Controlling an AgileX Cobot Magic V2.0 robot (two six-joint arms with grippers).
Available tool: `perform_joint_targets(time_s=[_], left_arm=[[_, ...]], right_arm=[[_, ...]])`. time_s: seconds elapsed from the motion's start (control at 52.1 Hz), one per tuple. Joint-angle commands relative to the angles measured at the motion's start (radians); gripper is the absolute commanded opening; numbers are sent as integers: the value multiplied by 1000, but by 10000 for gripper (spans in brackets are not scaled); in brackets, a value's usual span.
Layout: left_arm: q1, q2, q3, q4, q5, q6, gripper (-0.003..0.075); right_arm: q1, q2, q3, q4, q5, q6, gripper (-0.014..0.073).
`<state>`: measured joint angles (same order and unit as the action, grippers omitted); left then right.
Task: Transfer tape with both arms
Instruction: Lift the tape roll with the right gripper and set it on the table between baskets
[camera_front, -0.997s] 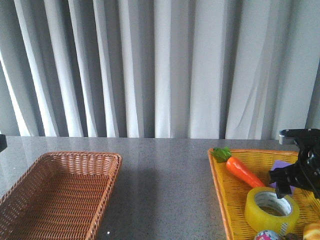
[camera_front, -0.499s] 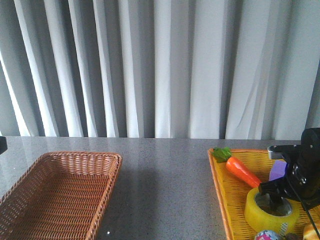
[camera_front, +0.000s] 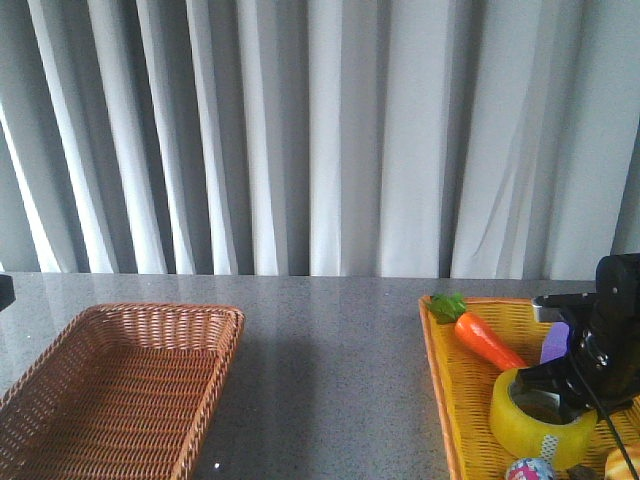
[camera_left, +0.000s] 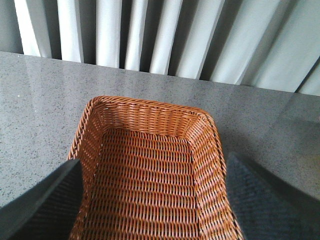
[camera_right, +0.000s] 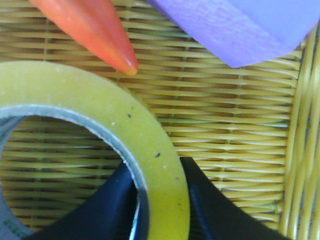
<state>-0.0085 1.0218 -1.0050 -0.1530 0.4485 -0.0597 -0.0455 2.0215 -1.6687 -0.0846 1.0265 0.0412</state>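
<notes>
Two of my fingers (camera_right: 210, 210) straddle the wall of the tape (camera_right: 100, 107) in the right wrist view, one inside the core and one outside, both touching the yellow band, so my right gripper (camera_front: 560, 385) is closed on the roll's wall. The tape lies flat in the yellow basket (camera_front: 455, 400) at the right side of the table (camera_front: 330, 350), near its front end. Just behind it the tip of the carrot (camera_front: 487, 341) comes close to the roll's rim, and a purple block (camera_front: 555, 342) sits beside my right arm, partly hidden by it. My left gripper (camera_left: 150, 200) hangs over the brown basket (camera_left: 145, 165) at the left of the table, its fingers set wide apart with nothing between them. Behind the table, grey-white curtains (camera_front: 320, 130) fill the background.
</notes>
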Motion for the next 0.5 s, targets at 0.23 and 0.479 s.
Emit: perform_joint_targets(time_s=[0.23,0.479], left_arm=[[-2,-13,-37,-12,-67,-5,555],[-2,-13,-37,-12,-56,-4,555]], right_arm=[[8,-193,-209,142,50,-120,80],[203,-248,-378,247,27,-230,87]])
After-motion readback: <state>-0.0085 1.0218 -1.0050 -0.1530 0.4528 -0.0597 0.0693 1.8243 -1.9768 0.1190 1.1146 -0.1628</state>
